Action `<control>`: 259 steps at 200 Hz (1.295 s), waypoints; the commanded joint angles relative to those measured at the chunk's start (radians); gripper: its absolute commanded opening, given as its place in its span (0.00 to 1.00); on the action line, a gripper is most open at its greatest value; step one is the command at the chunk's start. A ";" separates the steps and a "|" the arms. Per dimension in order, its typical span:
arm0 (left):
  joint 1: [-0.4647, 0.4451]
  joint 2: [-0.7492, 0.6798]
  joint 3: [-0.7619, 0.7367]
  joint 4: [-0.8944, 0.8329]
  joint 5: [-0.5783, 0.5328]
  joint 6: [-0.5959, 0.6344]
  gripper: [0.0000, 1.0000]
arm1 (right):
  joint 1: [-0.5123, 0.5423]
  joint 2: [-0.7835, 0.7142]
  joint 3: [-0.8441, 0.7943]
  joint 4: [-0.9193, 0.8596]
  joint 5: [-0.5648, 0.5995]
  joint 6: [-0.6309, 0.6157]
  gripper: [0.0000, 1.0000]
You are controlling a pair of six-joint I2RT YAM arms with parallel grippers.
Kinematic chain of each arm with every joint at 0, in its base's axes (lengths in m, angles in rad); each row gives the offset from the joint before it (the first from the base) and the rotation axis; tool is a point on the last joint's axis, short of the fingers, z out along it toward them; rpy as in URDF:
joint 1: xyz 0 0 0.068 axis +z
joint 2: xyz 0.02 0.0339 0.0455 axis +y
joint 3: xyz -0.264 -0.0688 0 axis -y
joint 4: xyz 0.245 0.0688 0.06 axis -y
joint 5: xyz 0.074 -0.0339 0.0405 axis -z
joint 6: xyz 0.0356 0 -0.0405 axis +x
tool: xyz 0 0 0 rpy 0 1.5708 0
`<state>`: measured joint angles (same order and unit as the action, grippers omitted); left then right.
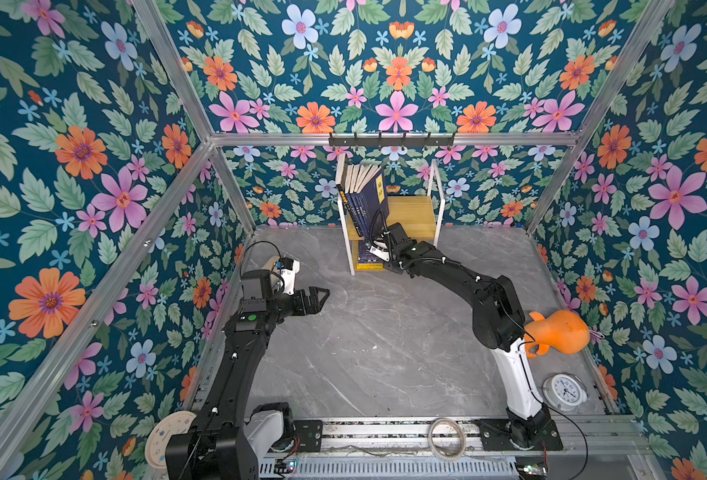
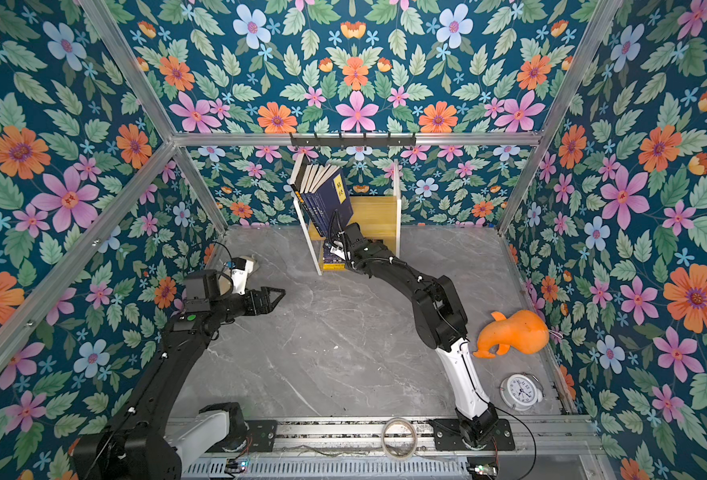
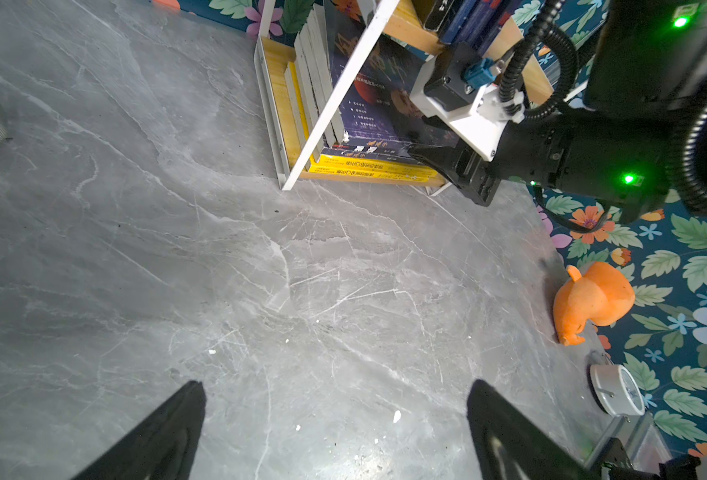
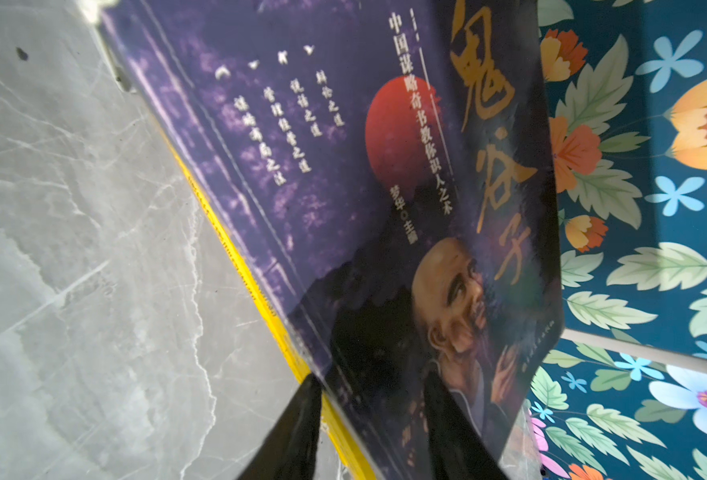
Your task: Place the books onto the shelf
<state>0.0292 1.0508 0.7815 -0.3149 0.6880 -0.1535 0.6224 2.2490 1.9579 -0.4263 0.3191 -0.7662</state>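
Note:
The shelf point(image 1: 410, 212) stands at the back wall. Several navy books point(image 1: 364, 192) lean left on its upper board. More books point(image 1: 369, 262) lie stacked on the lower board, yellow ones point(image 3: 368, 170) at the bottom. On top is a dark purple book point(image 4: 343, 187) with a red disc. My right gripper point(image 4: 368, 382) reaches into the lower tier and is shut on that stack's edge. One finger is against the yellow book point(image 4: 260, 299) and the other lies on the purple cover. My left gripper point(image 1: 322, 296) hangs open and empty over the marble floor point(image 3: 260, 270), left of the shelf.
A black hook rail point(image 1: 391, 140) runs above the shelf. An orange plush toy point(image 1: 559, 332) and a white alarm clock point(image 1: 564, 390) lie by the right wall. A tape roll point(image 1: 447, 438) rests on the front rail. A round wooden disc point(image 1: 164, 436) sits front left.

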 commanded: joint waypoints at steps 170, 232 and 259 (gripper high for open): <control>0.001 -0.009 0.002 0.009 0.002 0.010 1.00 | 0.047 -0.184 -0.162 0.049 0.032 0.034 0.67; 0.006 -0.002 0.019 0.001 -0.009 0.041 1.00 | 0.092 -0.421 -0.381 -0.078 0.053 0.249 0.68; 0.006 0.008 0.039 -0.017 -0.048 0.083 1.00 | 0.099 -0.575 -0.542 -0.060 0.049 0.363 0.70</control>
<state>0.0334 1.0527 0.8032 -0.3168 0.6746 -0.1223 0.7174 1.7748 1.5154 -0.4698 0.3660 -0.5472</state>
